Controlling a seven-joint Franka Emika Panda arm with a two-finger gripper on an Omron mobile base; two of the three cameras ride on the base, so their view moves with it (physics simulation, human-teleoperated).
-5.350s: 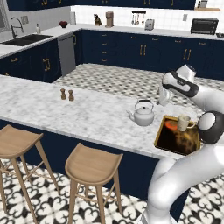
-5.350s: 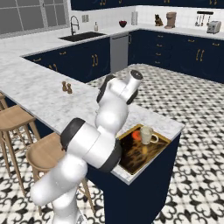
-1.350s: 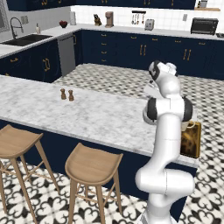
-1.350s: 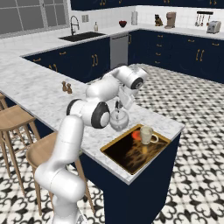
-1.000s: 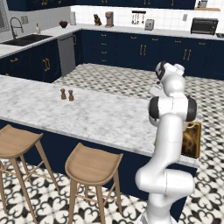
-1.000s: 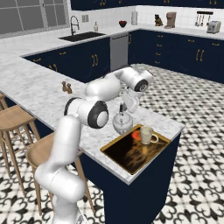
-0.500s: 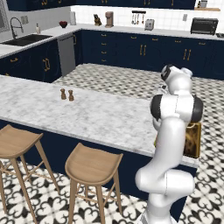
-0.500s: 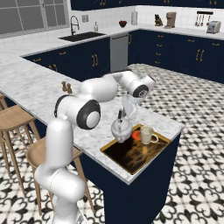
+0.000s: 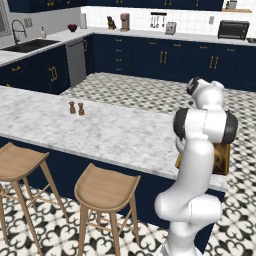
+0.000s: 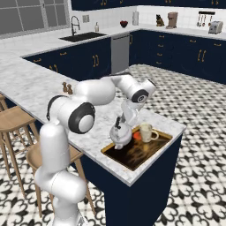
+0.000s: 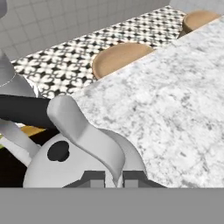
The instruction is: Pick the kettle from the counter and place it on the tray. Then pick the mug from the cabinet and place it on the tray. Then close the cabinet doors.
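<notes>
So the kettle point(image 10: 120, 134) is over the tray point(image 10: 152, 149) right now, at the tray's left end as the right base view shows it. It's a silver-grey one with a grey handle arching over the top, sitting upright. I can't tell if its bottom is actually touching the tray's dark inside or just above it. The gripper point(image 10: 118, 122) comes down on it from above, and the jaws are closed on the kettle's handle; in the hand view the two dark finger tips point(image 11: 92, 178) sit nearly together right at the kettle's curved grey handle.

Just right of the kettle, on the same tray, there's a cream mug point(image 10: 146, 132) standing upright with its handle pointing right. Something small and orange-red point(image 10: 137, 135) sits between the kettle and the mug, too small to say what it is.

The tray lies on the marble surface point(image 10: 39, 84) near its right end, close to the near edge. From the left base view the arm blocks most of it and you just get a sliver of the tray's wooden rim point(image 9: 221, 159).

Further left on the surface, well apart from the tray, are two little brown shakers point(image 9: 76, 108) side by side. Three wooden stools point(image 9: 107, 187) stand along the near side of the surface.
</notes>
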